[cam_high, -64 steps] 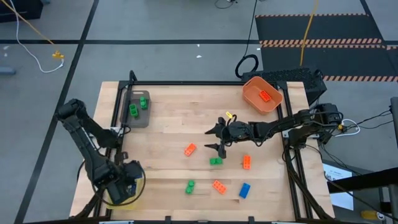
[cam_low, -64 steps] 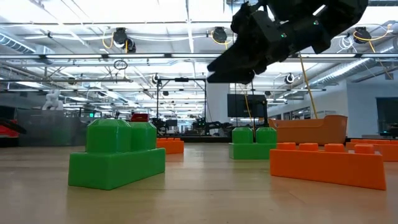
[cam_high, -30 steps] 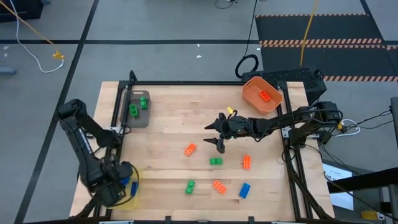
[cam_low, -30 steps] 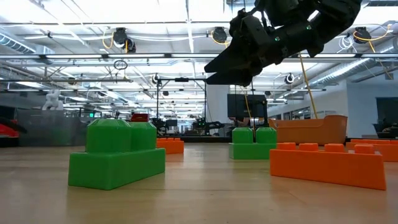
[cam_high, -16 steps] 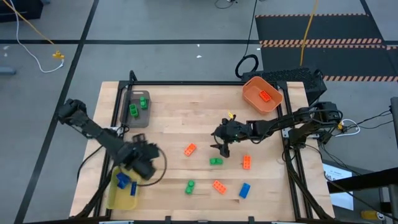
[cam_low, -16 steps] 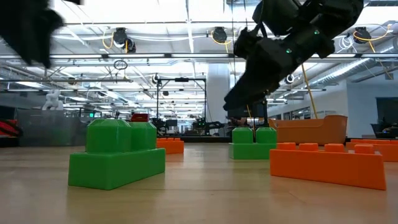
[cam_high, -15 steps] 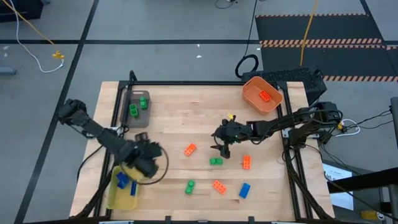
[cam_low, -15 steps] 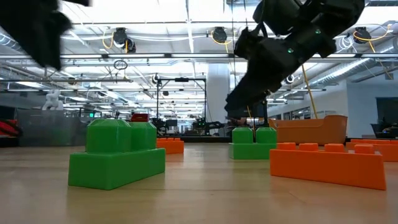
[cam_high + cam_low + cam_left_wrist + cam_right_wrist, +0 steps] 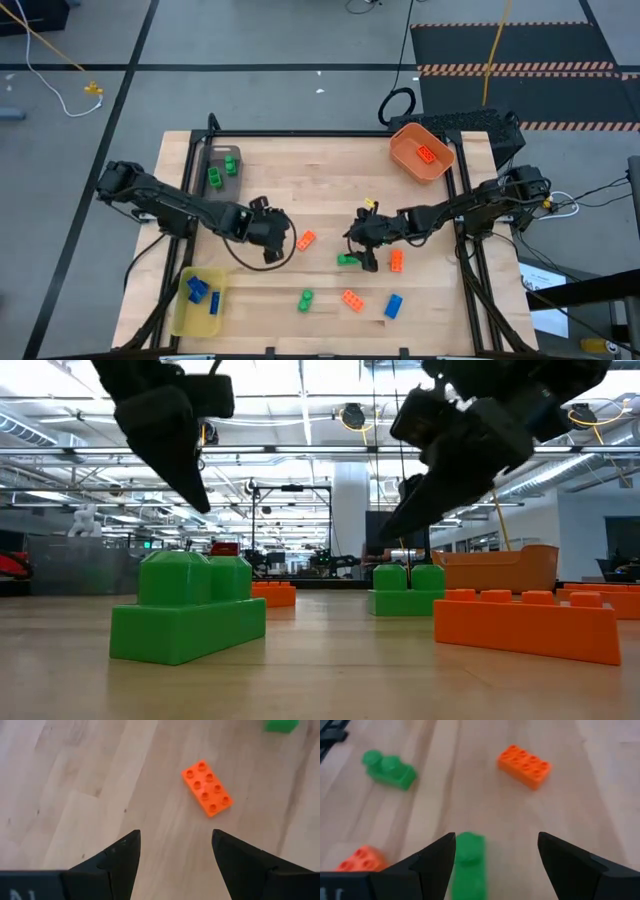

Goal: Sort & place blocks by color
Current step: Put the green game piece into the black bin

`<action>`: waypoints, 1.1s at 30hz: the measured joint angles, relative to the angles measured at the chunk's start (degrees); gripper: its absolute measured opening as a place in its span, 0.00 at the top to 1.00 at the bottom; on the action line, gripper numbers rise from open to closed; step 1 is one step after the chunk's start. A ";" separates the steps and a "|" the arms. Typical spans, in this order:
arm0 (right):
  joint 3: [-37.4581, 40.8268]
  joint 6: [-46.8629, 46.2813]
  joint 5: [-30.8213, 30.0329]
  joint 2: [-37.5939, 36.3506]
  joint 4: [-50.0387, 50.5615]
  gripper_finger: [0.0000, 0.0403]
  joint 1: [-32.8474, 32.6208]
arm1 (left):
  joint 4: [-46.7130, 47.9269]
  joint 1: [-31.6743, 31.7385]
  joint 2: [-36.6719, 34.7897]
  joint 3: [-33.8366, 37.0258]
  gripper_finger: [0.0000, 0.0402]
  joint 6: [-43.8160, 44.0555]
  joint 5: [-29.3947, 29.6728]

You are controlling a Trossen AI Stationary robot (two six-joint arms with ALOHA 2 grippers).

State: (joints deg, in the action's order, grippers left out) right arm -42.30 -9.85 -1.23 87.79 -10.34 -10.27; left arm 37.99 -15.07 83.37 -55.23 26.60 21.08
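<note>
Right end effector (image 9: 362, 256), fingers spread, sits low over a green block (image 9: 346, 260) mid-tabletop (image 9: 300, 190). Left end effector (image 9: 275, 250), also spread, hovers just beside an orange block (image 9: 306, 240). 3 blue blocks (image 9: 199, 289) lie in the yellow bin (image 9: 180, 318); other blocks are scattered along the near side.

The green block (image 9: 468, 865) under the right gripper (image 9: 495, 857) is smeared in the right wrist view and runs off the frame edge, so its studs can't be counted. An orange block (image 9: 359, 859) there is blurry too, partly behind a finger. From overhead, the blue blocks (image 9: 199, 290) in the yellow bin (image 9: 181, 317) are probably three, too tiny to be sure.
</note>
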 joint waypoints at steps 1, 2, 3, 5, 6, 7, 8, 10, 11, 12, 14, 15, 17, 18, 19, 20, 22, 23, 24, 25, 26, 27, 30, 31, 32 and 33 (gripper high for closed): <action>-0.01 -0.33 -0.02 0.00 0.18 0.32 -0.76 | -0.84 0.33 0.00 0.69 0.39 -0.58 -0.04; -0.02 -1.01 -0.09 -0.02 0.61 0.32 -1.52 | -1.70 0.54 0.00 1.20 0.39 -0.90 -0.02; -0.02 -1.72 -0.32 -0.02 1.27 0.32 -2.25 | -2.65 0.65 0.00 1.50 0.39 -1.07 -0.03; -0.02 -3.01 -1.84 -0.02 3.40 0.32 -3.80 | -4.31 0.83 0.00 2.19 0.39 -1.10 -0.04; -0.02 -3.51 -3.52 -0.02 4.69 0.32 -4.56 | -5.36 0.85 0.00 2.66 0.39 -1.10 -0.05; -0.02 -3.89 -5.40 -0.02 6.09 0.32 -5.17 | -6.48 0.85 0.01 3.07 0.39 -1.19 -0.07; 0.00 -4.25 -6.84 -0.02 7.44 0.32 -5.69 | -7.57 0.85 0.02 3.33 0.39 -1.39 -0.06; 0.00 -5.03 -8.92 -0.02 8.85 0.32 -6.60 | -9.55 0.85 0.02 3.53 0.39 -1.99 -0.06; 0.00 -5.42 -9.52 -0.02 8.98 0.32 -6.92 | -10.12 0.85 0.02 3.59 0.39 -2.22 -0.06; 0.00 -5.78 -10.13 -0.02 8.94 0.32 -7.14 | -10.32 0.85 0.02 3.64 0.39 -2.36 -0.06; 0.00 -5.99 -10.66 -0.02 8.91 0.32 -7.46 | -11.31 0.85 0.02 3.68 0.39 -2.37 -0.06; 0.00 -5.99 -10.67 -0.02 8.91 0.32 -7.51 | -11.84 0.85 0.02 3.68 0.39 -2.43 -0.06; 0.00 -6.63 -10.73 -0.02 8.89 0.32 -7.51 | -12.13 0.84 0.02 3.68 0.39 -2.45 -0.06; 0.00 -7.15 -10.72 -0.02 8.89 0.32 -7.51 | -12.30 0.70 0.02 3.68 0.39 -2.46 -0.06; 0.00 -7.42 -10.70 -0.02 8.89 0.32 -7.51 | -12.61 0.56 0.02 3.68 0.39 -2.46 -0.06; 0.00 -7.45 -10.70 -0.02 8.86 0.32 -7.51 | -12.98 0.40 0.02 3.68 0.39 -2.44 -0.05; 0.00 -7.33 -10.59 0.26 8.71 0.32 -7.54 | -14.16 0.27 0.02 3.68 0.39 -2.47 -0.09; 0.00 -7.23 -10.56 0.49 8.70 0.32 -7.54 | -14.97 0.24 0.02 3.68 0.39 -2.46 -0.14; 0.00 -7.21 -10.48 0.97 8.48 0.32 -7.54 | -15.90 0.24 0.02 3.68 0.39 -2.48 -0.19; -0.01 -7.16 -9.62 1.45 8.00 0.32 -7.50 | -17.07 0.26 0.02 3.68 0.39 -2.55 -0.15; -0.02 -7.06 -8.94 2.09 7.55 0.32 -7.48 | -18.31 0.26 0.02 3.68 0.39 -2.86 -0.15; -0.02 -7.06 -8.42 2.85 7.08 0.32 -7.47 | -19.44 0.26 0.02 3.68 0.39 -3.27 -0.13; -0.02 -7.03 -7.68 5.02 5.29 0.32 -7.49 | -22.01 0.26 0.01 3.68 0.39 -4.23 -0.11; 0.00 -6.96 -7.70 5.68 4.53 0.32 -7.49 | -22.13 0.26 0.02 3.68 0.39 -4.36 -0.11; 0.00 -6.87 -7.70 6.28 3.55 0.32 -7.47 | -22.06 0.26 0.00 3.68 0.39 -4.45 -0.11; -0.02 -6.75 -7.72 6.86 2.86 0.32 -7.47 | -21.89 0.26 0.01 3.68 0.39 -4.45 -0.11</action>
State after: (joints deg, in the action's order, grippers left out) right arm -42.33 -16.60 -8.95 94.65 -7.48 -17.74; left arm 16.10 -14.81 83.38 -51.55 22.15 20.97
